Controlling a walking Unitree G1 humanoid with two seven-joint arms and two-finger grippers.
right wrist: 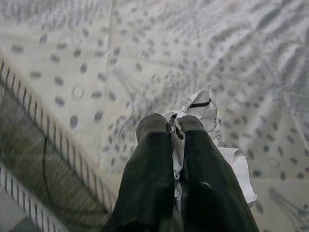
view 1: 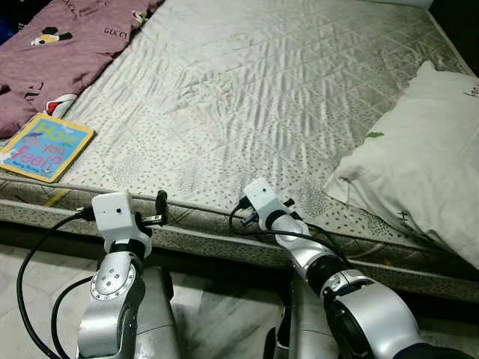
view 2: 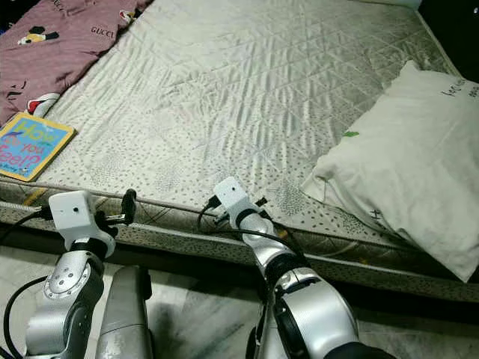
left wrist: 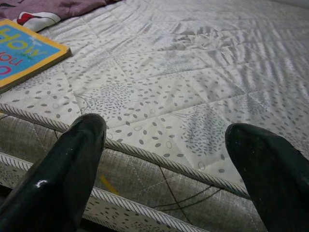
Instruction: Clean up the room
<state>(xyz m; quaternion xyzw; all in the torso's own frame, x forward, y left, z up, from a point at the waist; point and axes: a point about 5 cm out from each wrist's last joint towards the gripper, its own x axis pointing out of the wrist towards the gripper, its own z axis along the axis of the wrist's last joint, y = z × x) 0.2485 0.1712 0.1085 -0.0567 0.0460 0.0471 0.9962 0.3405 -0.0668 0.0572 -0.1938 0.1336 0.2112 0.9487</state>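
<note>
Right gripper (right wrist: 173, 126) nearest, at the near edge of the mattress (view 1: 247, 97); jaws pinched tight on a crumpled scrap of white paper (right wrist: 205, 108). Paper squeezed between the two black fingers (right wrist: 149, 159), rest of it sticking out past the tips and down one side, over the dotted leaf-print cover. Could not tell if paper touched the mattress surface.

Left gripper (left wrist: 164, 135) level with the mattress edge, to the left of the right one; jaws spread wide, holding nothing, both fingers (left wrist: 72, 159) apart with piped seam between them.

Children's book (view 1: 45, 146), blue cover with yellow border, flat at the near left corner of the mattress, just beside a maroon printed blanket (view 1: 60, 45) bunched along the left side. White pillow (view 1: 426, 149) on the right side, overhanging the near edge. Black cables (view 1: 37, 262) looped off the left wrist. Pale tiled floor (view 1: 217, 314) below the bed.
</note>
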